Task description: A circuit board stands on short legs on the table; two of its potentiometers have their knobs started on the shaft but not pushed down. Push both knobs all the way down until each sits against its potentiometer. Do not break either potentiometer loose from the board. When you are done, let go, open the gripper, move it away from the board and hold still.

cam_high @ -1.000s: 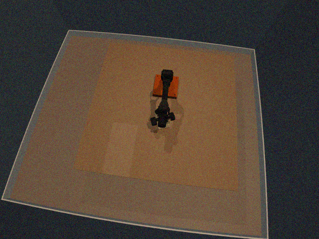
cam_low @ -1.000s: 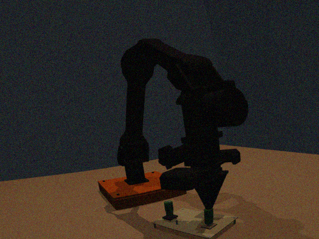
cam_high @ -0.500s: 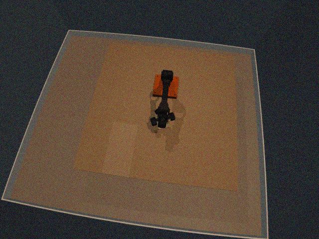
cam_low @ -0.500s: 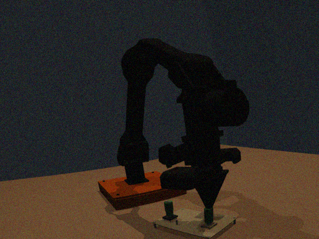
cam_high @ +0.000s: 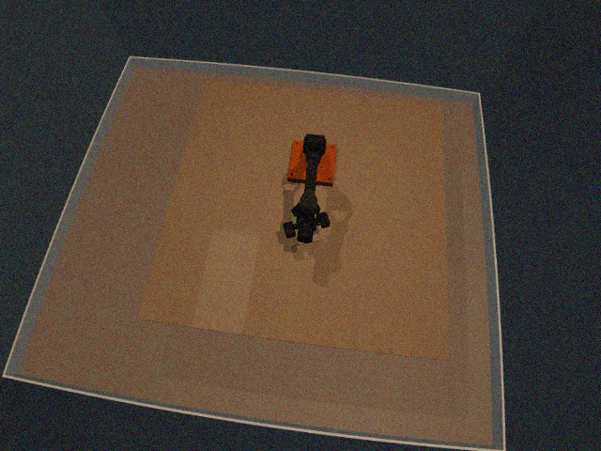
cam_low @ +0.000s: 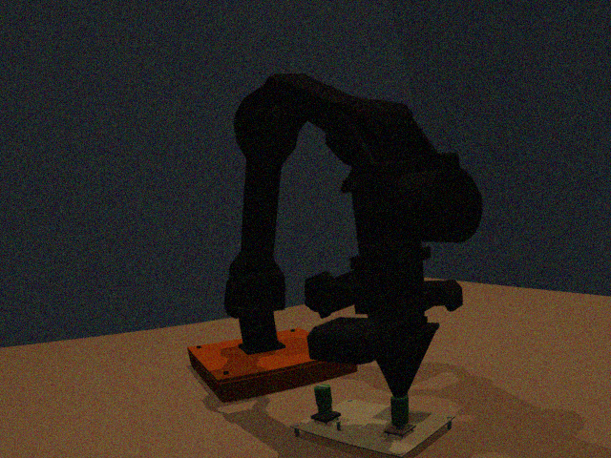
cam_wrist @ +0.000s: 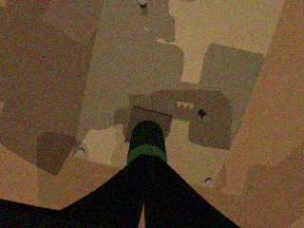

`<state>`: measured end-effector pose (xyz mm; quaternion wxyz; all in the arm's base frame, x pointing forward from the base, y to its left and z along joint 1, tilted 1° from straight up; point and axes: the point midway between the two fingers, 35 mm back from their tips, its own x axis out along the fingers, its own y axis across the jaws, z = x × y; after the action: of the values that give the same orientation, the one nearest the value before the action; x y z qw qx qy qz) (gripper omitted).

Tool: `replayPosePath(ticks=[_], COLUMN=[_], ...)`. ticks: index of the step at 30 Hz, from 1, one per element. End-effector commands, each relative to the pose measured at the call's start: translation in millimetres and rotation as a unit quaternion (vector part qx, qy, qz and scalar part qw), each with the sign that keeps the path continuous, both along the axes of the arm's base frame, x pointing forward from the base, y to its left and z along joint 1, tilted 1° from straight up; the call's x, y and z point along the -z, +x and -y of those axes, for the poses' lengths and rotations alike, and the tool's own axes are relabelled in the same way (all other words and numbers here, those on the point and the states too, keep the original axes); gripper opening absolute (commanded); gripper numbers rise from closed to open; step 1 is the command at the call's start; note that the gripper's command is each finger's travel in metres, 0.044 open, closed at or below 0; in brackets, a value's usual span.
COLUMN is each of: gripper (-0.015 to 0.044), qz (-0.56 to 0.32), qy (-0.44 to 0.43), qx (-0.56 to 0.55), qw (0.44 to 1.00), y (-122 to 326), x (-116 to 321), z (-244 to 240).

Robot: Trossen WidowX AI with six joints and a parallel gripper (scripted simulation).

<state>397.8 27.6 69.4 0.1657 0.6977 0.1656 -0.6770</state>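
On the left I see my orange base (cam_high: 327, 176) (cam_low: 212, 364), nearer the tabletop's (cam_high: 363, 267) (cam_low: 537, 335) (cam_wrist: 21, 185) far edge than the board (cam_high: 316, 237) (cam_low: 362, 411) (cam_wrist: 182, 161). The board stands near the middle, well apart from all four corners. It is behind the knobs' job, not in their way.

Next comes the left green knob (cam_low: 323, 397). It leans a bit and sits high over its potentiometer (cam_low: 326, 416), so I think it still needs its push.

Then, to the right, is the other green knob (cam_low: 399, 411) (cam_wrist: 138, 153). My pincer (cam_high: 304, 235) (cam_low: 399, 393) (cam_wrist: 147, 163) is shut tight on nothing, its tips at the knob's top. This knob looks low, but I can't tell if it is all the way down. Both potentiometers look to be on the board. I must push straight, keep off the left knob, then open and back away.
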Motion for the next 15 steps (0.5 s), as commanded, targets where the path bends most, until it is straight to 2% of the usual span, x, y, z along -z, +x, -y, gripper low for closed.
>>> replayPosePath(ticks=[1,7,15], gripper=[0.0,0.0,0.021], qz=[0.0,0.0,-0.004], qy=[-0.002,-0.002,0.0], qx=[0.001,0.001,0.0], qw=[1.0,1.0,1.0], y=[0.4,-0.4,-1.3], x=[-6.3,-14.6,-8.3], z=[0.5,0.6,0.1])
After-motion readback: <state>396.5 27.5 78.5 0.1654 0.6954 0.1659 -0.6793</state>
